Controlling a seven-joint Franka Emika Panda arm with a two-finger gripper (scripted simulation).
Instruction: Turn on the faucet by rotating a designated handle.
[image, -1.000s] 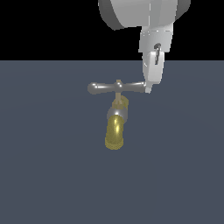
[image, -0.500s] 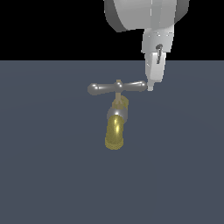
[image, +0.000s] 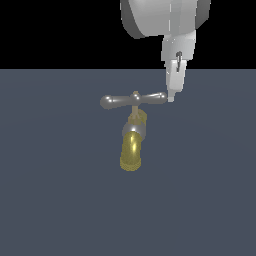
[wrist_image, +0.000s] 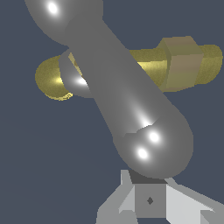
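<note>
Nearest to me in the exterior view, the brass spout (image: 131, 152) of the faucet (image: 133, 131) points down toward the lower middle of the frame, with the grey collar (image: 133, 131) just above it. Behind that, the handle (image: 133, 99) lies nearly level across the centre, one bulb at the left, the other at the right. My gripper (image: 171, 98) hangs from the upper right, its tip right at that right-hand bulb (image: 159, 97); touching or just beside, I can't settle from here. Whether the fingers are spread or pressed together I cannot tell: they show edge-on outside, and the wrist view catches only their pale bases (wrist_image: 148, 203) beneath the fat grey bulb (wrist_image: 153, 144).

My worry is the contact point. I'm at the very end of the arm, on a rounded, glossy surface, so a push could skid off the bulb and swing past without turning anything. Pressing too low might jam against the stem (image: 135, 107) side instead.

Room looks generous: bare dark floor (image: 210, 190) all round the faucet, nothing else near it, and the far edge of the floor runs along the black band at the top.
</note>
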